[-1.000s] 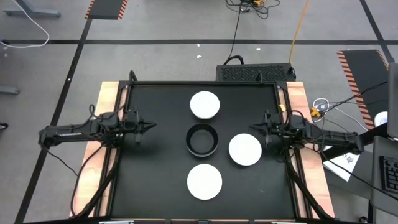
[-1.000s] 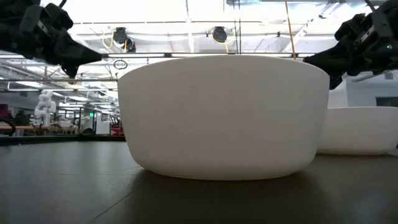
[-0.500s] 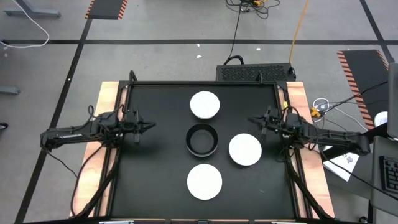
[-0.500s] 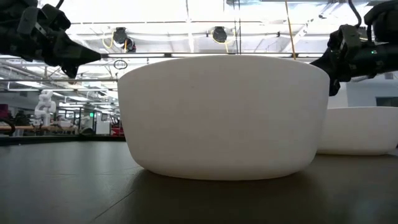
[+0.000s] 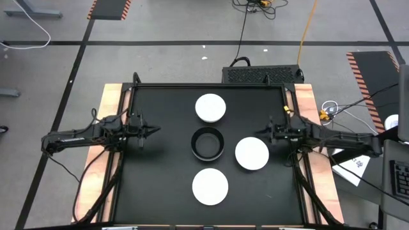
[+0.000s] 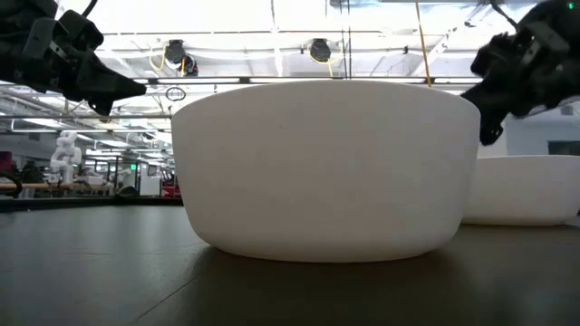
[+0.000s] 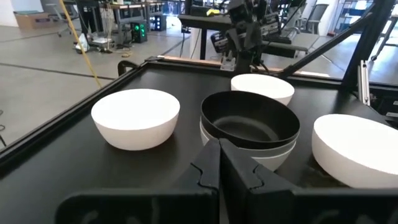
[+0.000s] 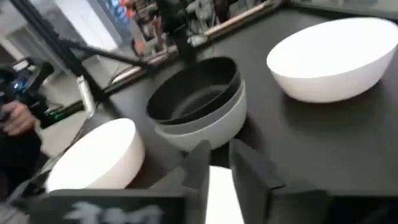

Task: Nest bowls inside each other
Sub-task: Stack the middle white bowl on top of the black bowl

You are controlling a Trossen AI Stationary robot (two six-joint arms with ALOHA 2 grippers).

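Hovering just beside the nearest white bowl [image 5: 252,154], the right gripper [image 5: 263,132] sits at that bowl's far-right shoulder, its jaws parted a little with nothing between them (the right wrist view shows a clear gap between the two fingers [image 8: 198,163]). That bowl lies just forward and below the jaws, so the coming move looks like a short drop onto its rim, which being round offers no preferred axis; any point on the near edge would serve. The stack [image 5: 207,143], a black bowl nested on top with grey and white rims showing beneath, stands mid-bench, next to that white bowl on its left, so a carry from one to the other would be brief. Two more white bowls remain loose: one [image 5: 210,107] toward the far side of the bench [image 5: 160,191] and one [image 5: 210,186] toward the near side, each close to the stack without touching it. The left gripper [image 5: 153,130] waits over the left part of the bench, jaws clenched on nothing, well apart from every bowl, with the stack roughly straight ahead of it; the right arm is plainly the nearer to its target.
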